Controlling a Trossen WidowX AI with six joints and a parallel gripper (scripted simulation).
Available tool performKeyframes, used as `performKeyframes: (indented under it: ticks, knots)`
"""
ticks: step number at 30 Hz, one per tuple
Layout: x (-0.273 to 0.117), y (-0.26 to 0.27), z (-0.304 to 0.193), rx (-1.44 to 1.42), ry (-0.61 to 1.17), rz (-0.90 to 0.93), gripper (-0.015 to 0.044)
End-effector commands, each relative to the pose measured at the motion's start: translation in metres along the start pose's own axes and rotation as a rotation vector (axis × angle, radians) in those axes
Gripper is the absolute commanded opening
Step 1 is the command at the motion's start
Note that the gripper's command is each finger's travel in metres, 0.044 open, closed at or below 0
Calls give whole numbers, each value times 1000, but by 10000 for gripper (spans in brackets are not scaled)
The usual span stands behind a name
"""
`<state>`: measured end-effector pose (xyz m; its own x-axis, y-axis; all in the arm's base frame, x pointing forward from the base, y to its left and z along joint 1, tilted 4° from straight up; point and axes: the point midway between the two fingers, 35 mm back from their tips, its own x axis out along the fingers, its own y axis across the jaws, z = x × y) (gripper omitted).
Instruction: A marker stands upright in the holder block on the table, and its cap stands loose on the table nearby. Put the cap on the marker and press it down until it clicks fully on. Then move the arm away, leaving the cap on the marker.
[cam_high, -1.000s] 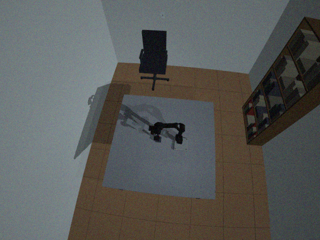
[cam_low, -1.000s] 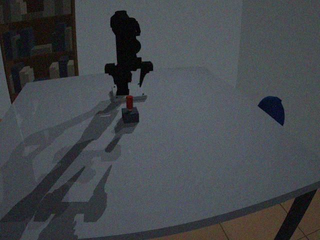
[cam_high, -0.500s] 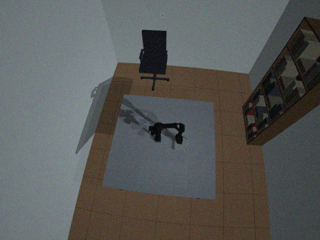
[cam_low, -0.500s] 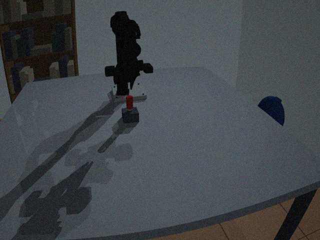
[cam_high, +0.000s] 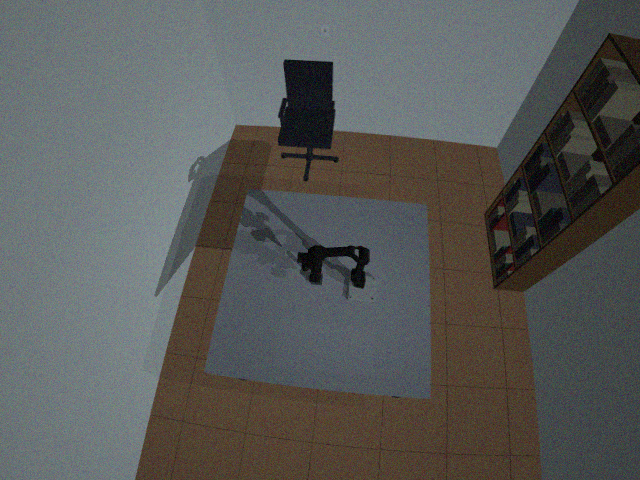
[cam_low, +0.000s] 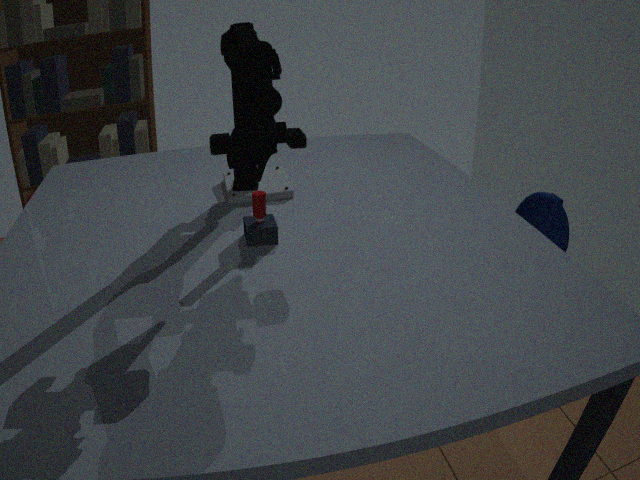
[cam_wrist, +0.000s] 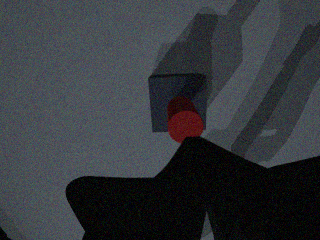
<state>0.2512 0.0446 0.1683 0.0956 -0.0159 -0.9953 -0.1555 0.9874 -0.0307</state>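
The red cap stands upright on the marker in the dark holder block. Only a thin pale bit of the marker shows between cap and block; I cannot tell whether the cap is fully on. My gripper is shut and empty. In the exterior view its tips are behind the cap and slightly to its left, a little higher than its top. In the wrist view the closed tips are at the cap's near edge; contact cannot be told. Cap and block are too small to make out in the top view.
A pale plate with small dark holes lies on the table by the arm's base. Arm shadows cross the table around the block. A dark chair and a bookshelf stand beyond the table.
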Motion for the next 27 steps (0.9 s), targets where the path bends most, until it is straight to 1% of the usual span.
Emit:
performKeyframes:
  ticks: [1,22,27]
  knots:
    - [5,0,0,-5,1,3,0]
    - [35,1,0,-5,1,3,0]
    - [32,0,2,0,-7,0,0]
